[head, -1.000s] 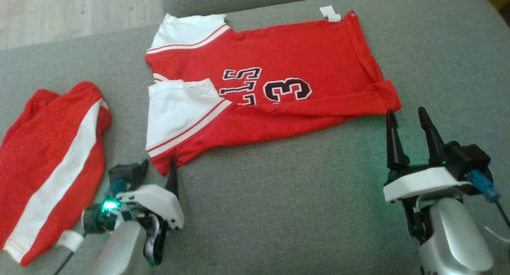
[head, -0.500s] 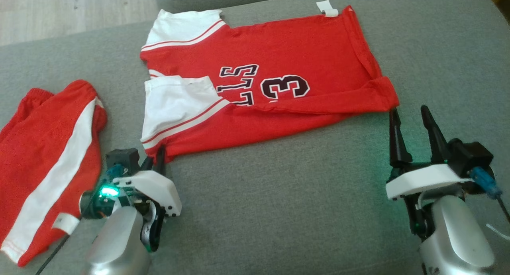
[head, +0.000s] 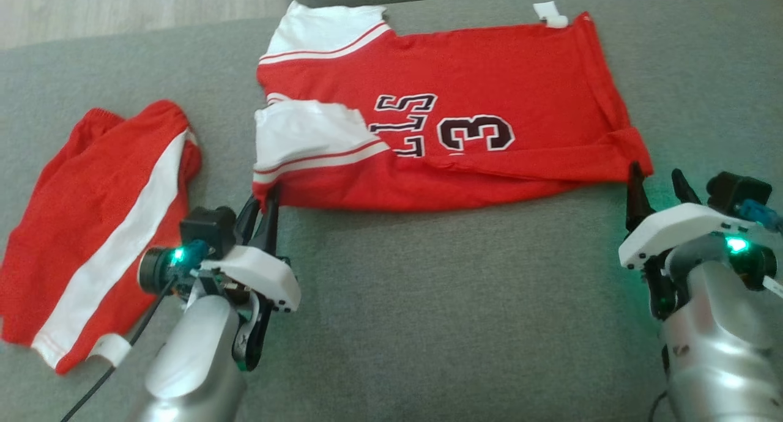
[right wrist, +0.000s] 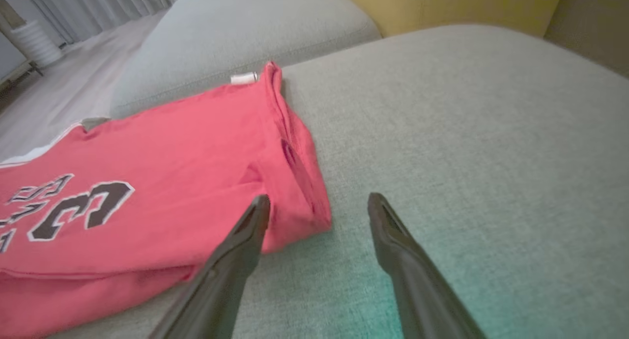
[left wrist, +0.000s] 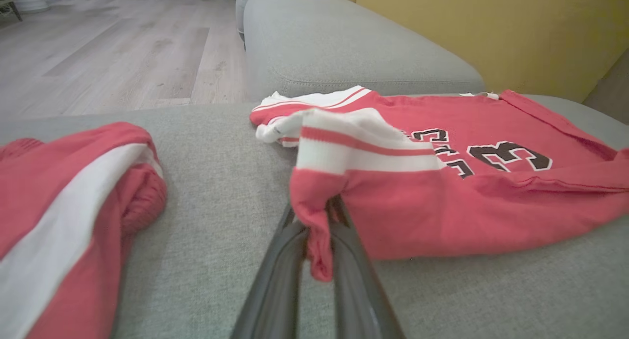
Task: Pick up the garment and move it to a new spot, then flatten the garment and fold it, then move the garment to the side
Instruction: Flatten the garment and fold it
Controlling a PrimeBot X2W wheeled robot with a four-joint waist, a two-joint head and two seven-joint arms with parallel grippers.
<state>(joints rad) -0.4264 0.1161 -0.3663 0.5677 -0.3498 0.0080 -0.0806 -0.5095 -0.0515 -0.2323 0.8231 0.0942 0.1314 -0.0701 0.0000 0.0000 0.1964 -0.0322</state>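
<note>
While the left end effector (head: pixel 264 203) is clenching the sleeve-end near corner of the red jersey (head: pixel 489 73), which is lying lengthwise across the grey sofa (head: pixel 428 318), the right end effector (head: pixel 654 172) is hovering released just beside its hem-end corner.

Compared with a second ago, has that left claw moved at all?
Yes. Against the red shorts, the left gripper has edged forward toward the jersey and shut on its near corner.

place: home, living room | grey fabric sofa (left wrist: pixel 344 49) | pale wood-plank floor (left wrist: pixel 123 49) beside sofa | curtains (right wrist: pixel 113 2) across floor from sofa | yellow wall (left wrist: pixel 491 29) behind sofa
</note>
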